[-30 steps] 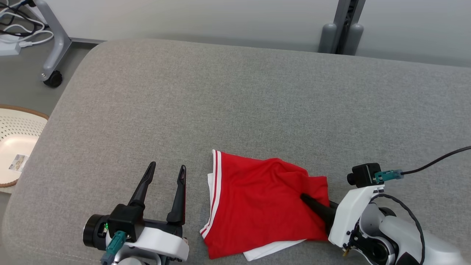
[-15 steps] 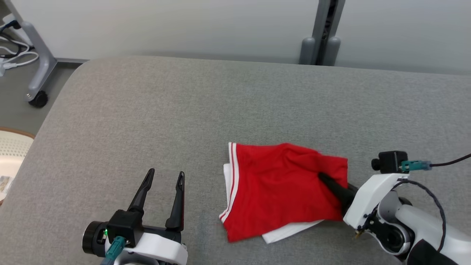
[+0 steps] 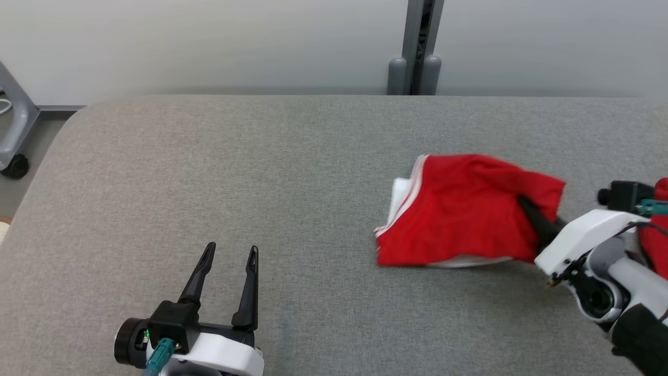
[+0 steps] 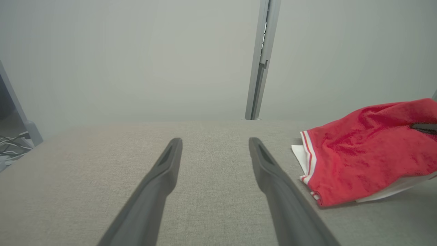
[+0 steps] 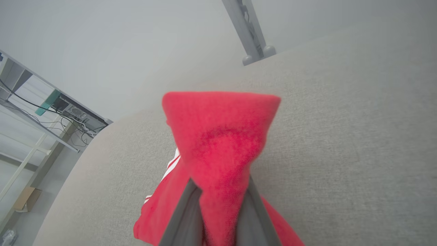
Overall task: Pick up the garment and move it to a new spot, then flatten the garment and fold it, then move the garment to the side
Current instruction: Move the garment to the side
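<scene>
The garment (image 3: 459,209) is a folded red piece with white stripes and a white layer under it, lying at the right of the grey cushioned surface (image 3: 261,183). My right gripper (image 3: 524,206) is shut on its right edge, and that corner is lifted. In the right wrist view the red garment (image 5: 218,136) bunches between the two fingers (image 5: 184,212). My left gripper (image 3: 229,256) stands open at the lower left, well apart from the cloth. In the left wrist view the garment (image 4: 368,150) lies to the right of the open left gripper (image 4: 215,143).
A grey post (image 3: 415,47) stands behind the surface against the pale wall. A wheeled grey stand leg (image 3: 13,141) is at the far left. More red cloth (image 3: 657,230) shows behind my right wrist at the right edge.
The camera has swung and the whole picture shifted. My right gripper has dragged the garment to the right and farther back, away from the left gripper. The left gripper stays open.
</scene>
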Motion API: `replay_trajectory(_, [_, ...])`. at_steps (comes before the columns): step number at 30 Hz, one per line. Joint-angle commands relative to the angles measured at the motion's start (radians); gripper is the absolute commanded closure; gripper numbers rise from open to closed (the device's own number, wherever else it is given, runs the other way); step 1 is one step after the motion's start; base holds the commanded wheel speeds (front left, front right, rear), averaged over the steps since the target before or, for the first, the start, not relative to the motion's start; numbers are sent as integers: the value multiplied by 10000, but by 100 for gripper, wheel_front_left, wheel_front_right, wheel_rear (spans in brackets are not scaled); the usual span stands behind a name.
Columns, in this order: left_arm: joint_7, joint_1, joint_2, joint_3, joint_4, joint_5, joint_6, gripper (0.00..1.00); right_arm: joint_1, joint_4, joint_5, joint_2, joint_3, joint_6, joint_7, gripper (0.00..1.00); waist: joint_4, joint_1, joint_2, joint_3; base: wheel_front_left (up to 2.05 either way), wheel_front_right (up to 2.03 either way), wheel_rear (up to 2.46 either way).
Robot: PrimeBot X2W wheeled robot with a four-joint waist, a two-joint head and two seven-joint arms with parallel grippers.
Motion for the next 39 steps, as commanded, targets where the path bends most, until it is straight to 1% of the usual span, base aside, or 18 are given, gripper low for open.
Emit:
replay_trajectory(1, [-4,-24,44,35,-31,-45,33,0,-229,332,-3,-45,-188,2,-286,100,-92,0,-1,27,0,0,0])
replay_trajectory(6, [-4,-68,44,16,-81,-70,87,0,-524,1381,-206,71,-675,2,-861,100,-282,0,-1,97,0,0,0])
replay_trajectory(11, [-4,-74,44,61,-129,-10,60,0,-707,1940,-594,282,-1254,2,-1080,100,-576,0,-1,201,0,0,0])
replay_trajectory(14, [-4,-145,43,107,-168,83,5,0,-831,1987,-1088,368,-1902,2,-1110,100,-853,0,-1,300,0,0,0])
replay_trajectory(18, [-4,-246,44,46,-239,331,-83,0,-680,1820,-1973,664,-2824,2,-1097,100,-1349,0,-1,450,0,0,0])
replay_trajectory(19, [-4,-281,44,12,-240,385,-115,0,-618,1769,-2190,750,-3045,2,-1098,100,-1485,0,-1,477,0,0,0])
replay_trajectory(20, [-4,-363,44,-42,-234,434,-142,0,-502,1697,-2636,890,-3418,2,-1099,100,-1771,0,-1,506,0,0,0])
replay_trajectory(21, [-4,-363,44,-42,-234,434,-142,0,-502,1697,-2636,890,-3418,2,-1099,100,-1771,0,-1,506,0,0,0])
replay_trajectory(30, [-4,-406,46,-82,-127,575,-228,0,-60,1553,-4153,1507,-5308,2,-1100,100,-2977,0,-1,631,0,0,0])
replay_trajectory(34, [-4,-477,47,-28,-86,662,-276,0,69,1712,-4680,1785,-6154,2,-1100,100,-3305,0,-1,786,0,0,0])
replay_trajectory(39, [-4,-608,46,-61,-55,695,-324,0,78,1983,-5148,2119,-7011,2,-1101,100,-3467,0,-1,972,0,0,0])
